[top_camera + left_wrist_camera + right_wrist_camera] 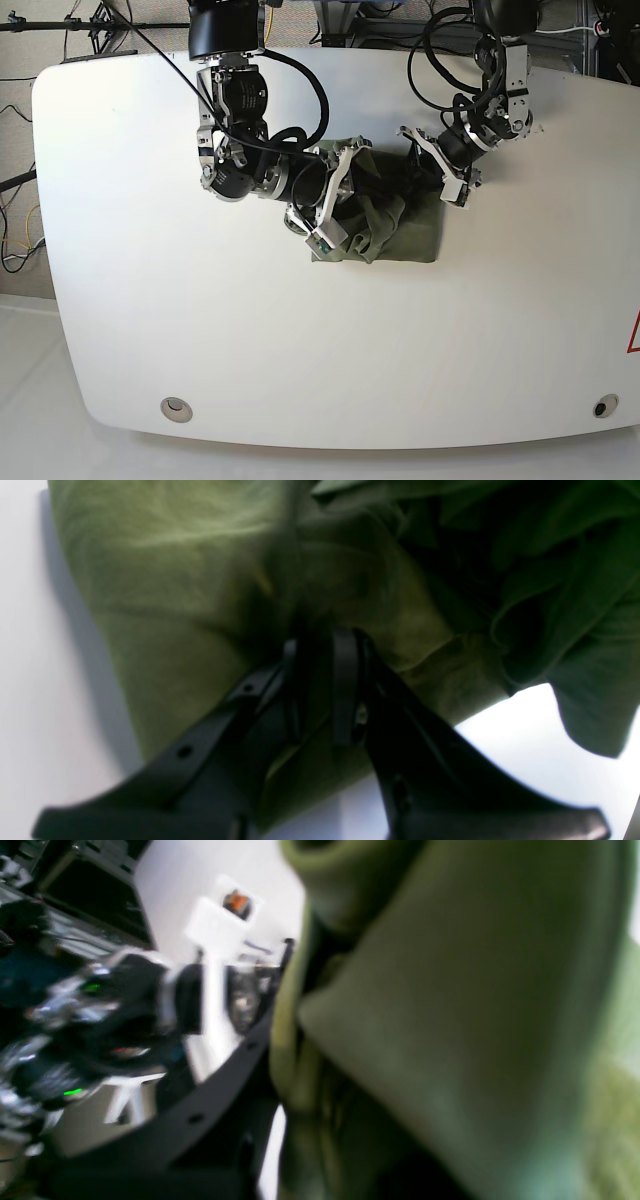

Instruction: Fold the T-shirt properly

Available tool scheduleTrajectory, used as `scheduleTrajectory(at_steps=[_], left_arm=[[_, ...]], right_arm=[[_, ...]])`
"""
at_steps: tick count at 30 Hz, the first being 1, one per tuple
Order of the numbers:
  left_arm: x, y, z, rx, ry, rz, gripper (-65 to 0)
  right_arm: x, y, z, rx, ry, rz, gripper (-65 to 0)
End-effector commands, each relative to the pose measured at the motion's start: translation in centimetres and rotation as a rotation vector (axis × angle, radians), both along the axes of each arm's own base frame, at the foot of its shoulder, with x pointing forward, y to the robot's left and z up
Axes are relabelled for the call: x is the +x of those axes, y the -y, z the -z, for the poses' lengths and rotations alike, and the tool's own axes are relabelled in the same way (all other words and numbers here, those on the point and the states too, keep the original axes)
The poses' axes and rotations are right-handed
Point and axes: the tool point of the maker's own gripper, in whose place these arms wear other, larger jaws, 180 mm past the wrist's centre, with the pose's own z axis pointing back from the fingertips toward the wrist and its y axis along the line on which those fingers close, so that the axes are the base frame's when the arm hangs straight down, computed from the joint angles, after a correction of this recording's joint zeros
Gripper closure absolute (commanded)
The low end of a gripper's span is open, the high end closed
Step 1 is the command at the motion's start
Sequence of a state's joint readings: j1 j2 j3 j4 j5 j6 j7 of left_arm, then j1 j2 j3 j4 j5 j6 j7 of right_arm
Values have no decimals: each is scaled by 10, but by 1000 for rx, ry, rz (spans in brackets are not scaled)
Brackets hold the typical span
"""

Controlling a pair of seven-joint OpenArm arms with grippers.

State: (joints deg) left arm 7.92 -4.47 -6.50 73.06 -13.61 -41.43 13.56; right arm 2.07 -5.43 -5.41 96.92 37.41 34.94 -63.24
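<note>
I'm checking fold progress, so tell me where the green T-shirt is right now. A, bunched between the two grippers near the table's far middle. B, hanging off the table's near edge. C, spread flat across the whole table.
A: the T-shirt lies bunched between the left gripper and right gripper.

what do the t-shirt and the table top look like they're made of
T-shirt: soft matte knit, likely cotton; it bunches into limp folds and shows a faint fuzzy weave in the left wrist view. Table: smooth, hard white board, maybe laminate or painted; it has an even sheen, rounded corners and no visible grain.
</note>
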Motion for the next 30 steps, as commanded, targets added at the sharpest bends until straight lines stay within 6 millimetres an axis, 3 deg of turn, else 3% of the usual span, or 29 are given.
scheduleTrajectory(at_steps=[1, 8, 20, 30], left_arm=[[-30, -12, 38, 163, -154, 57, -89], [-22, -10, 29, 136, -110, 43, -82], [-21, -10, 28, 136, -99, 48, -84], [-23, -20, 32, 156, -116, 50, -88]], right_arm=[[12, -4, -17, 36, 64, 12, -167], [19, -3, -19, 34, 57, 47, -451], [33, 4, -23, -26, 96, 71, -423], [32, -13, -28, -97, 168, -10, -398]])
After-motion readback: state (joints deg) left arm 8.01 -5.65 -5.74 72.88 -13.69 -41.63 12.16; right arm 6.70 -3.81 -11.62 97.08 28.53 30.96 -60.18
